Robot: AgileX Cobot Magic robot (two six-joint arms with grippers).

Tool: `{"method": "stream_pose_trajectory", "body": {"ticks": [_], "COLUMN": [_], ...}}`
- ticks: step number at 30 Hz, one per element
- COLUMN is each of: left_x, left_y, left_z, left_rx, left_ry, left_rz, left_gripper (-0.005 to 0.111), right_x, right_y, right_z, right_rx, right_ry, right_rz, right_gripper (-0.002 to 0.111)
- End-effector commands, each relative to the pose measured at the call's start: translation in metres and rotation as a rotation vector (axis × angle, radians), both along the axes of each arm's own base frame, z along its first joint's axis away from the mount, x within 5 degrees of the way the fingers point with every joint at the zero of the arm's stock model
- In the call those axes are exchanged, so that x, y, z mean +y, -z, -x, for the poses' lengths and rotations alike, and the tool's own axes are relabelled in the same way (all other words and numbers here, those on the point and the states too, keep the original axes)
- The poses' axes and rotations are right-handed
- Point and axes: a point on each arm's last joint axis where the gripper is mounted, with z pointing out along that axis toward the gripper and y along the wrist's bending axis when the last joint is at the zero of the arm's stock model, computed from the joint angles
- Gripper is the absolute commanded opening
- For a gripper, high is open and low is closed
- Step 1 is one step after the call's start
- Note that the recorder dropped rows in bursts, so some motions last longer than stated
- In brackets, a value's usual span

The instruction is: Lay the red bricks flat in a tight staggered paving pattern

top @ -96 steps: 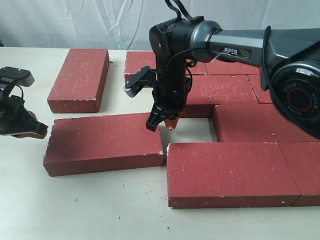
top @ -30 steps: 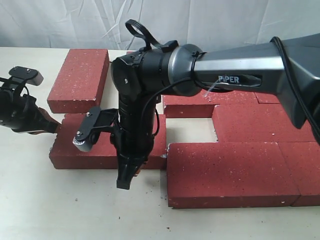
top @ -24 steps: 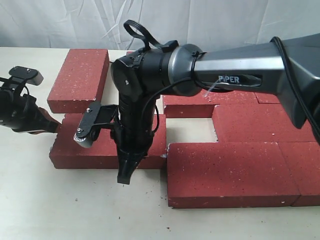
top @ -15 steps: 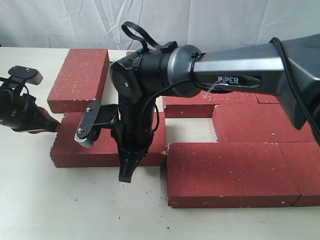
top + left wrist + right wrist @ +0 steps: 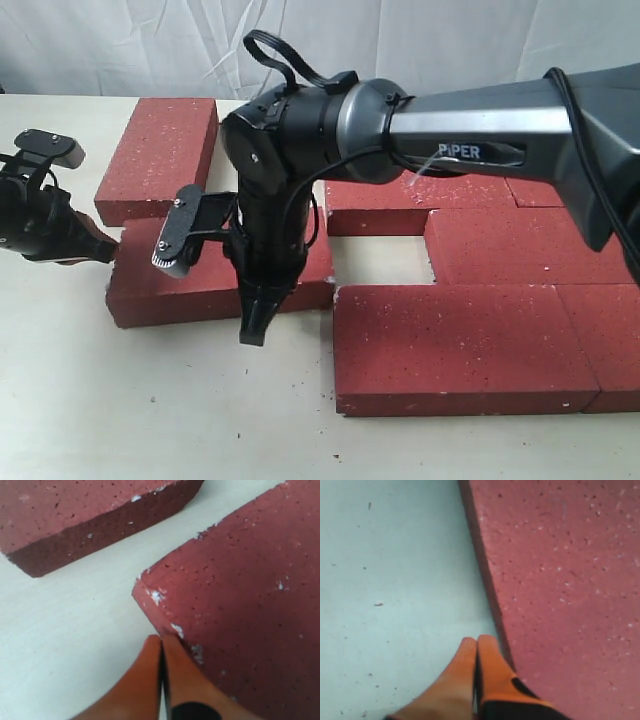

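One loose red brick (image 5: pixel 145 285) lies flat left of the laid bricks (image 5: pixel 460 345), partly hidden behind my right arm. My left gripper (image 5: pixel 108 252) is shut and empty, its orange tips (image 5: pixel 161 639) against that brick's chipped left corner (image 5: pixel 240 605). My right gripper (image 5: pixel 252 335) points down, shut and empty. Its tips (image 5: pixel 476 641) hover just above the table right beside the brick's long front edge (image 5: pixel 560 580). Another red brick (image 5: pixel 160 155) lies apart at the back left (image 5: pixel 75 510). A square gap (image 5: pixel 380 258) stays bare among the laid bricks.
The pale table (image 5: pixel 150 410) runs bare along the front and left, with small crumbs of brick dust (image 5: pixel 379 604). A white cloth backdrop (image 5: pixel 150 40) hangs behind. My right arm (image 5: pixel 480 130) reaches across the laid bricks from the right.
My right gripper has moved from near the gap to the loose brick's front edge. That brick has slid a little back and to the right. The left gripper has hardly moved.
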Motion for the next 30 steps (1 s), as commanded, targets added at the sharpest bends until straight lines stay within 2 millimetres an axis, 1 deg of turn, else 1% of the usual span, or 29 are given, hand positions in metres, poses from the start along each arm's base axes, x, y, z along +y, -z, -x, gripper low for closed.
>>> {"method": "stream_pose_trajectory", "body": {"ticks": [1, 6, 8, 9, 11, 12, 14, 16, 17, 19, 23, 26, 27, 30], "left_x": [-0.001, 0.000, 0.000, 0.000, 0.000, 0.000, 0.000, 0.000, 0.000, -0.001, -0.001, -0.002, -0.002, -0.002], "left_y": [0.002, 0.002, 0.002, 0.002, 0.000, -0.001, -0.005, -0.009, -0.011, -0.011, -0.010, -0.010, -0.010, -0.010], "left_z": [0.000, -0.001, -0.001, -0.001, -0.001, -0.001, 0.000, 0.000, 0.001, 0.001, 0.002, 0.003, 0.003, 0.003], "left_rx": [0.004, 0.002, -0.001, -0.004, -0.007, -0.011, -0.019, -0.018, -0.020, -0.019, -0.002, 0.001, 0.001, 0.001], "left_ry": [-0.002, -0.005, -0.009, -0.005, -0.002, 0.000, -0.004, -0.032, -0.033, -0.031, -0.016, -0.011, -0.011, -0.008], "left_rz": [0.003, -0.001, -0.007, -0.012, -0.013, -0.015, -0.012, 0.002, 0.007, 0.010, 0.013, 0.017, 0.017, 0.015], "left_gripper": [0.000, 0.000, 0.000, 0.000, 0.000, 0.000, 0.000, 0.000, 0.000, 0.000, 0.000, 0.000, 0.000, 0.000], "right_x": [0.001, 0.004, 0.001, -0.005, -0.017, -0.024, -0.034, -0.044, -0.048, -0.055, -0.055, -0.048, -0.045, -0.039], "right_y": [-0.005, -0.009, -0.017, -0.025, -0.041, -0.052, -0.070, -0.080, -0.082, -0.078, -0.046, -0.030, -0.028, -0.014], "right_z": [0.005, 0.011, 0.009, 0.003, -0.010, -0.021, -0.044, -0.071, -0.082, -0.106, -0.142, -0.158, -0.162, -0.171], "right_rx": [0.078, 0.121, 0.072, 0.027, -0.072, -0.127, -0.227, -0.302, -0.318, -0.276, -0.171, -0.172, -0.174, -0.158], "right_ry": [0.033, 0.047, 0.027, 0.033, 0.089, 0.145, 0.265, 0.345, 0.373, 0.456, 0.508, 0.492, 0.490, 0.487], "right_rz": [-0.022, -0.047, -0.038, -0.028, -0.037, -0.076, -0.232, -0.369, -0.395, -0.419, -0.378, -0.348, -0.349, -0.333], "right_gripper": [-0.001, -0.001, -0.001, -0.001, -0.001, -0.001, -0.001, -0.001, -0.001, -0.001, -0.001, -0.001, -0.001, -0.001]}}
